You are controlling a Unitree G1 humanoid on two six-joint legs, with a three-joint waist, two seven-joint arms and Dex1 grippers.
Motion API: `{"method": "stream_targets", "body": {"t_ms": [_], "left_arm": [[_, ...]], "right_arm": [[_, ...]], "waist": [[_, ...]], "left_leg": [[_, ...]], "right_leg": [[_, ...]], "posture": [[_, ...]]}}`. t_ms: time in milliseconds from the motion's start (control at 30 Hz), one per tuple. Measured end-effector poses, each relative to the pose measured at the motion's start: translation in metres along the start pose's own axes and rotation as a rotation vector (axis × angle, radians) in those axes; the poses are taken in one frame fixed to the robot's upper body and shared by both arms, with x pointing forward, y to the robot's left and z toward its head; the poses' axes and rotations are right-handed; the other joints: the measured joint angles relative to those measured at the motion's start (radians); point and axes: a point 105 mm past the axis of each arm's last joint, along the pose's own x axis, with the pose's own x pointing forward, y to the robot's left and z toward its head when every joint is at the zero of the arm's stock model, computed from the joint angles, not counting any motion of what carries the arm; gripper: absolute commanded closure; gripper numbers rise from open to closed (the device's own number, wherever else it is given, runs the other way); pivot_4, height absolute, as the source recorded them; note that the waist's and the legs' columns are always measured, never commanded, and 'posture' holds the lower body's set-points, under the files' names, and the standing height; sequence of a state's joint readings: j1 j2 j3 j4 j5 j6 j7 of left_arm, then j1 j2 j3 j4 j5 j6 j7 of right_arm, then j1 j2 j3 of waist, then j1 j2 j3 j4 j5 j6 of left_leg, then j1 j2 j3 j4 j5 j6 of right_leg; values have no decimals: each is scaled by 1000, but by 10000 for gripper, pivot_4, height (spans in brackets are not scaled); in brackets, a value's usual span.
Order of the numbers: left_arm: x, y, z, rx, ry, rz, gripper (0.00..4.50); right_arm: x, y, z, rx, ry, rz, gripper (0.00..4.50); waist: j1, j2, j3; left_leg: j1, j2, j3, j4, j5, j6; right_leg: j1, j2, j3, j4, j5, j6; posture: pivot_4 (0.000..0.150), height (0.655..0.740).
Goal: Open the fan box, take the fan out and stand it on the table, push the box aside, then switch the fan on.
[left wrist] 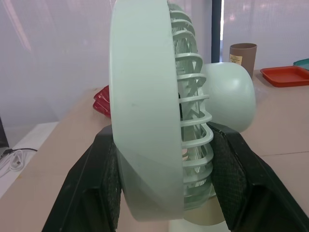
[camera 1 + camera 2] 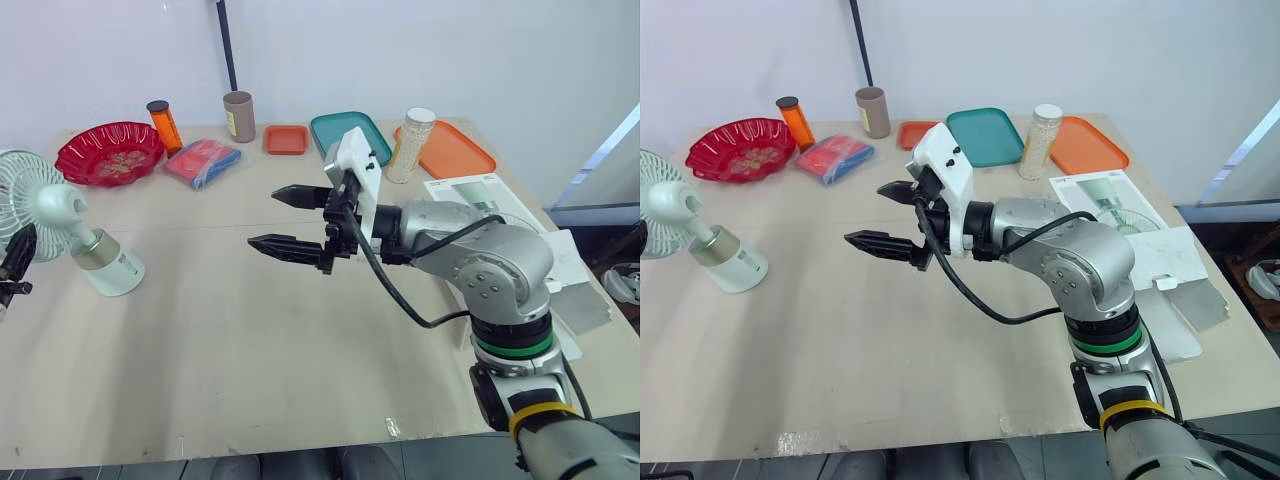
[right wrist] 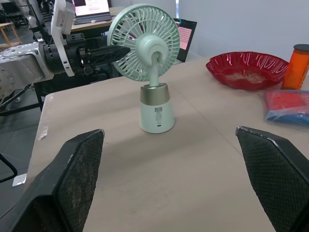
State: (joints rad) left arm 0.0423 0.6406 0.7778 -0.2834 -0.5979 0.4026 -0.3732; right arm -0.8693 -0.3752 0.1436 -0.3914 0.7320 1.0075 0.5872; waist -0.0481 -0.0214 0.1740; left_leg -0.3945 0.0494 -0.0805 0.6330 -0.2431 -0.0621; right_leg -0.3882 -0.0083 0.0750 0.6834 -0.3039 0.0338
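Pale-green plastic marks the fan, which stands upright on its base near the left edge of the table in the head views. The left hand sits at the fan's head. The right hand hovers over the middle of the table, its two black fingers spread wide, holding nothing and well apart from the fan. The white fan box lies near the table's right edge, partly behind the right arm. Along the far side are a red bowl, an orange bottle, a red packet, a brown tube, a small orange tray, a teal tray, a jar of white beads and a larger orange tray.

From the left wrist, the left hand's fingers are clamped on the fan's round head, one pad against each face.

From the right wrist, the right hand's fingers stand far apart with bare table between them. Beyond them the fan stands upright, with the left hand gripping the rim of its head. The red bowl, orange bottle and red packet lie further along the table.
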Motion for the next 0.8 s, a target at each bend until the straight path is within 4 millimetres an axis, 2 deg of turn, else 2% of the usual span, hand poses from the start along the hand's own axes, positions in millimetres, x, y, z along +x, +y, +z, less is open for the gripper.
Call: {"method": "stream_targets", "body": {"t_ms": [133,200,267,600,800], "left_arm": [[5,-20,7,-18,1,-56,24668],[13,-47,20,-59,-28,-141,24668],[17,-61,27,-72,-47,-180,24668],[31,-97,56,-120,-108,-229,24668],[24,-125,60,-112,-96,-284,24668]], "right_arm": [[-1,0,-1,4,3,-4,0],[1,0,-2,13,1,-6,0],[2,-1,-1,16,-3,-14,0],[1,-10,-5,17,12,-99,0],[-3,-16,-24,12,78,-166,0]], "waist": [[2,-1,0],[5,-3,1],[3,-4,1],[0,-5,1],[0,-5,2]], "left_leg": [[-1,0,-1,0,0,0],[-4,0,-3,1,1,-2],[-5,0,-3,1,2,-3],[-6,0,-3,1,2,-4],[-7,0,-3,1,3,-5]], "right_leg": [[0,0,-1,0,0,0],[-1,0,-3,0,0,0],[-2,0,-2,0,0,1],[-4,0,-2,0,1,0],[-5,0,-2,0,1,0]], "posture": [[1500,7400],[1500,7400],[1500,7400],[1500,7400],[1500,7400]]}}
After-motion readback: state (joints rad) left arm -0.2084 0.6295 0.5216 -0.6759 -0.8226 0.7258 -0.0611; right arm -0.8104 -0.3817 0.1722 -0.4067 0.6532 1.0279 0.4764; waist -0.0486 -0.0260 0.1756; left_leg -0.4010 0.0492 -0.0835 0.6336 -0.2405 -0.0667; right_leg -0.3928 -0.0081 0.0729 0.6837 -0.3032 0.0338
